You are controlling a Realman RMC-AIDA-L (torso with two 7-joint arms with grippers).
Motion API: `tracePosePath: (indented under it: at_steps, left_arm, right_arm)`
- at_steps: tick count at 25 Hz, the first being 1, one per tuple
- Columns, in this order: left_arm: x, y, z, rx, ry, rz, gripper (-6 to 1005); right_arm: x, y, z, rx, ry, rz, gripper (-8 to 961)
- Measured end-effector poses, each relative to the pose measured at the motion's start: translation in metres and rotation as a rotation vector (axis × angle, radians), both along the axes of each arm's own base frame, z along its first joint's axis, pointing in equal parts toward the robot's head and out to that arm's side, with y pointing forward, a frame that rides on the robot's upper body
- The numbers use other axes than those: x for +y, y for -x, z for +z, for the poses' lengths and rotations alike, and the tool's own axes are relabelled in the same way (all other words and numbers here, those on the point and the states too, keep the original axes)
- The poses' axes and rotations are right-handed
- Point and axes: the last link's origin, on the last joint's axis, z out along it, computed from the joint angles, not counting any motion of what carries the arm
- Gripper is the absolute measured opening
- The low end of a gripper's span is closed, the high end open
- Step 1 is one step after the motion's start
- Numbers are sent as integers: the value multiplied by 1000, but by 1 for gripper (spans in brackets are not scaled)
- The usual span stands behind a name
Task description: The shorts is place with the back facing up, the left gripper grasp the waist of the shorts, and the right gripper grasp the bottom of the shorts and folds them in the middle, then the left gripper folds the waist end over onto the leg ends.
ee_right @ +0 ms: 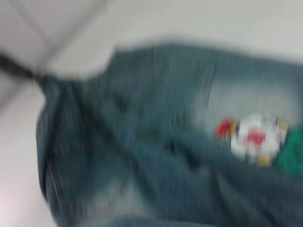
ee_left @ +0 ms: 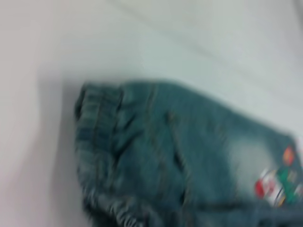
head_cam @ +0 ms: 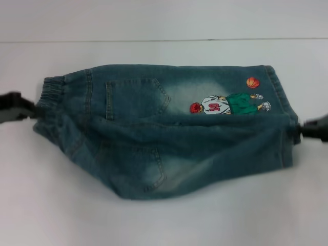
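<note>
Blue denim shorts [head_cam: 154, 128] lie across the white table, back pockets up, with a cartoon basketball player print [head_cam: 225, 104] near the leg ends. The elastic waist [head_cam: 51, 92] points to the left and the leg hems [head_cam: 279, 102] to the right. My left gripper [head_cam: 32, 108] is shut on the waist edge. At the hem, my right gripper [head_cam: 301, 129] is shut on the cloth. The fabric is pulled taut between them, and the near half sags below that line. The left wrist view shows the waistband [ee_left: 94, 127]; the right wrist view shows the print [ee_right: 255, 137].
The white table [head_cam: 164, 220] surrounds the shorts on all sides. A thin seam line [head_cam: 164, 40] runs across the back of the surface.
</note>
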Motion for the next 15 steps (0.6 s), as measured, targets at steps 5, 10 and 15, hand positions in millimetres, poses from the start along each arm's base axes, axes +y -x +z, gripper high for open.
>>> tracePosePath:
  at_steps: [5,10,15]
  left_arm:
    - [2,7,-3,-97,-122,26,106]
    - [2,18,-18,-193,-231,54,112]
    - [8,28,-27,-198,-327,69,118]
  right_arm:
    - [7,-15,-3,117,-246,-55,5]
    - [13,-30,-20,147,-422,-101,7]
    - [22,-34,-36,123,-528,-120,9]
